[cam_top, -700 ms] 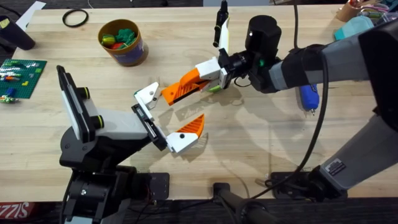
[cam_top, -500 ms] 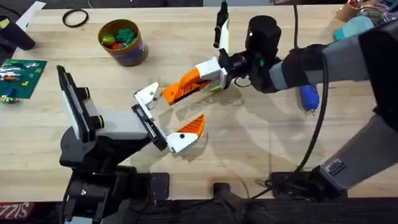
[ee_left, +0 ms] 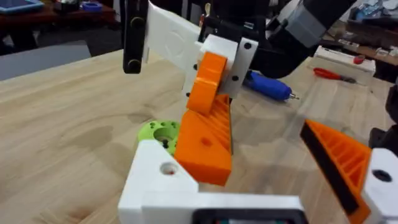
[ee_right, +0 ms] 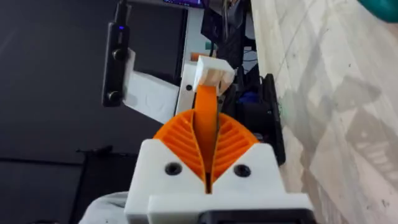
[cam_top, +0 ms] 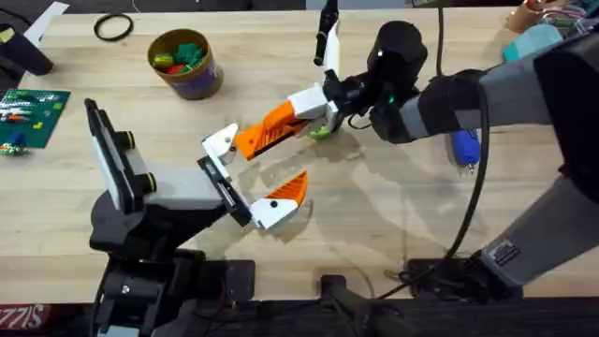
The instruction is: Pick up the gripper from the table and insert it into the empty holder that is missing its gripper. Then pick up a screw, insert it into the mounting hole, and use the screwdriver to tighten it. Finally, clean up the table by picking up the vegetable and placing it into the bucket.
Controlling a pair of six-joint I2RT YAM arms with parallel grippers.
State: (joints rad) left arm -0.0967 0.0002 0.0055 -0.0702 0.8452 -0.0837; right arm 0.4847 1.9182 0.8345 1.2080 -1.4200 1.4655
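Mid-frame in the overhead view, your right claw is clenched on the orange body of the gripper, holding it off the table with its orange wedge angled down-left. Its tip sits right at the holder; in the left wrist view the gripper overlaps the holder, but you can't tell whether it is seated. Your left claw is released, jaws spread: holder on the upper jaw end, a shorter white finger with orange tip on the lower. A green vegetable lies on the table just under the right claw. The bucket stands at upper left, with coloured items inside. A blue screwdriver lies at right, partly behind the right arm.
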